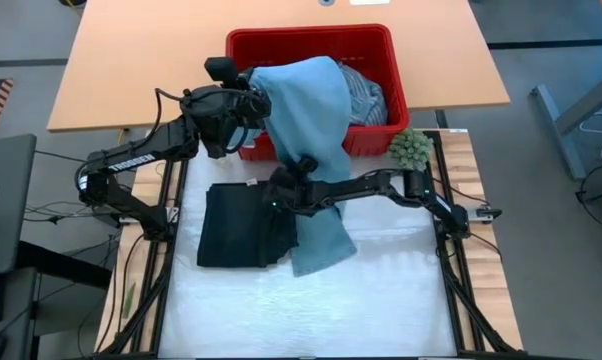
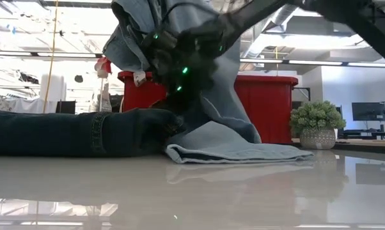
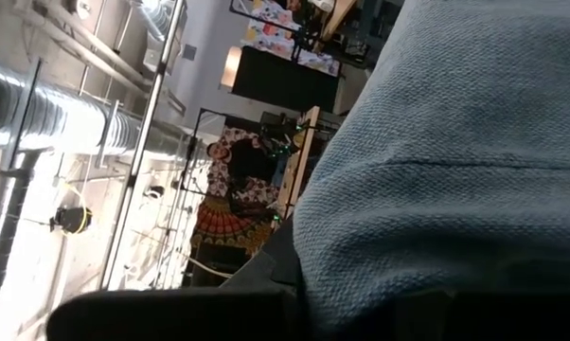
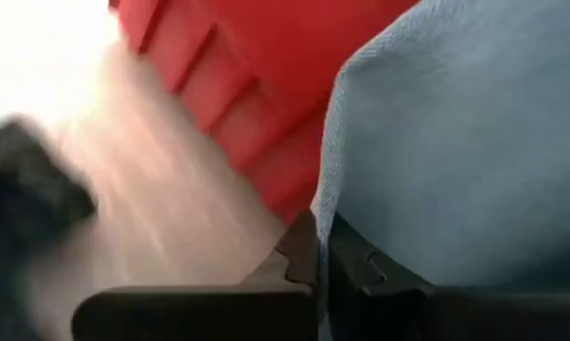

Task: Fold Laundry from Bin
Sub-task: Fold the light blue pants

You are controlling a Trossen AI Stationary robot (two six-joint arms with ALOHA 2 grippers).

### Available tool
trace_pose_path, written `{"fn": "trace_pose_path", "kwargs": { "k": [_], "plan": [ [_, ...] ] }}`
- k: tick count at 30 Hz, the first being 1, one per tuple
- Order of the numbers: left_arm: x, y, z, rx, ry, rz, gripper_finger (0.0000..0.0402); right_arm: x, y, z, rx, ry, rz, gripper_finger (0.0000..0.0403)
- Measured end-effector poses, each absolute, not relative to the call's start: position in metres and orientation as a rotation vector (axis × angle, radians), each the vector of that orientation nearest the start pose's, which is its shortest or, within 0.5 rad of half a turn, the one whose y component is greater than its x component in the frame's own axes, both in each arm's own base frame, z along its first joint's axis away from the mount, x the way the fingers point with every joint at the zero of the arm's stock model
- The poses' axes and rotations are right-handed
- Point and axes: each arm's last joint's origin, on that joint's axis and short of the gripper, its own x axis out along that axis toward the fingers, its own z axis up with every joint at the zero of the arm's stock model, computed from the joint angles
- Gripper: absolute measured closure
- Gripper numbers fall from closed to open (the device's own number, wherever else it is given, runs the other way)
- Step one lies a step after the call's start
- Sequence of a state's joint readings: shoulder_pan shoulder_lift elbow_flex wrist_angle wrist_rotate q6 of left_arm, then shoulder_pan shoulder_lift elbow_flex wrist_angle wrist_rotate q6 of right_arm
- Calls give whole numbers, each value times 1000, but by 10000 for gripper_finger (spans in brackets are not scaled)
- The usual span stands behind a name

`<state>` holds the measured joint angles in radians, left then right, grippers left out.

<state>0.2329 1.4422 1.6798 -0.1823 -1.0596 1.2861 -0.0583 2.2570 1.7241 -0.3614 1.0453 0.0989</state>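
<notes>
Soft, heavy light blue jeans [image 1: 309, 120] hanging in front of the red bin [image 1: 381, 45] sag between the left gripper [image 1: 253, 105] and right gripper [image 1: 303, 172], both clamped on denim edges, best taken at the waistband.

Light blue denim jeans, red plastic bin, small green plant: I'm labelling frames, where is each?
light blue denim jeans [image 1: 303, 110], high view, draped middle.
red plastic bin [image 1: 311, 36], high view, far rim.
small green plant [image 2: 316, 117], low view, foliage.

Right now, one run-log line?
light blue denim jeans: hanging from left gripper onto table | left gripper: shut on jeans | right gripper: shut on jeans
</notes>
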Motion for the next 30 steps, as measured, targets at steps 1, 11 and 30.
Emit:
{"fn": "trace_pose_path", "kwargs": {
  "k": [1,11,30],
  "plan": [
    [278,92,485,1069,780,1130,386,474,-45,180,-374,791,-1033,378],
    [274,90,496,1019,669,1182,386,347,-18,329,-377,910,-1107,379],
    [246,24,534,1013,481,1184,386,159,8,458,-129,470,-1056,377]
  ]
}}
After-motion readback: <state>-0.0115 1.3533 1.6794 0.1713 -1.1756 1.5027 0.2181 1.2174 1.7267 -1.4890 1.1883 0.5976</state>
